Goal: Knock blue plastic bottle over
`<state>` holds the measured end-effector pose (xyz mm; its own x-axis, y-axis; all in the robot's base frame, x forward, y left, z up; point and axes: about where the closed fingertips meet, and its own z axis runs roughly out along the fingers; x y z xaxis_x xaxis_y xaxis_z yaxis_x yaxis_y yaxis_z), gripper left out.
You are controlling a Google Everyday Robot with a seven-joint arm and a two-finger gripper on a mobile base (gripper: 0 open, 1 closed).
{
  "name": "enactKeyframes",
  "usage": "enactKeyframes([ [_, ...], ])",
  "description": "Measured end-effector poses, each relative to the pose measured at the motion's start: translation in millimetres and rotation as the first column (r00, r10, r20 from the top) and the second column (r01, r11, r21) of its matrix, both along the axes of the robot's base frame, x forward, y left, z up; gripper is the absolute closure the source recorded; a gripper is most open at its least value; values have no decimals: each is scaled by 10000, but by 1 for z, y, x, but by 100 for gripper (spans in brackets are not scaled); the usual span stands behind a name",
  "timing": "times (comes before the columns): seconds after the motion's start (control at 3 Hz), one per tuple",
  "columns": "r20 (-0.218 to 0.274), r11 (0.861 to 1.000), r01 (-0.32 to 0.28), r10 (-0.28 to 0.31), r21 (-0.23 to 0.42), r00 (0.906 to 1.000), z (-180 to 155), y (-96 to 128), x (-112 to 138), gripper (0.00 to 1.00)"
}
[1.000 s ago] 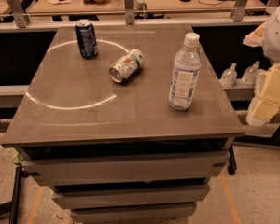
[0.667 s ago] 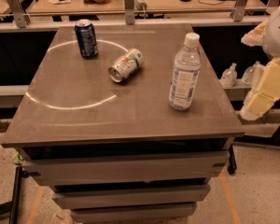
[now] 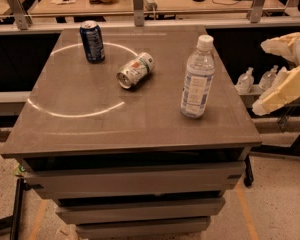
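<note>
The blue plastic bottle [image 3: 197,79] stands upright on the right part of the grey table [image 3: 90,129]. It is clear and bluish, with a white cap and a pale label. My gripper [image 3: 259,77] is at the right edge of the view, off the table's right side and about level with the bottle. Its two cream fingers [image 3: 282,91] are spread apart and hold nothing. A gap of roughly one bottle width lies between the nearest fingertip and the bottle.
A dark blue soda can [image 3: 92,41] stands upright at the back left. A silver can [image 3: 135,70] lies on its side near the middle. Small clear pump bottles [image 3: 246,80] sit on a low shelf right of the table. A desk with clutter runs behind.
My gripper's lower finger has shifted a little left, toward the table's right edge. The bottle and both cans have not moved.
</note>
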<state>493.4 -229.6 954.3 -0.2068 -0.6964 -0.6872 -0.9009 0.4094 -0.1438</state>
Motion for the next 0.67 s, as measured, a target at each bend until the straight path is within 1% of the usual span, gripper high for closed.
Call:
enactKeyframes([
  [0.33,666,9758,-560,428,2112,9969,0,27,5,0],
  [0.67,752,9411,-688,463,3311,9961,-11,51,6,0],
])
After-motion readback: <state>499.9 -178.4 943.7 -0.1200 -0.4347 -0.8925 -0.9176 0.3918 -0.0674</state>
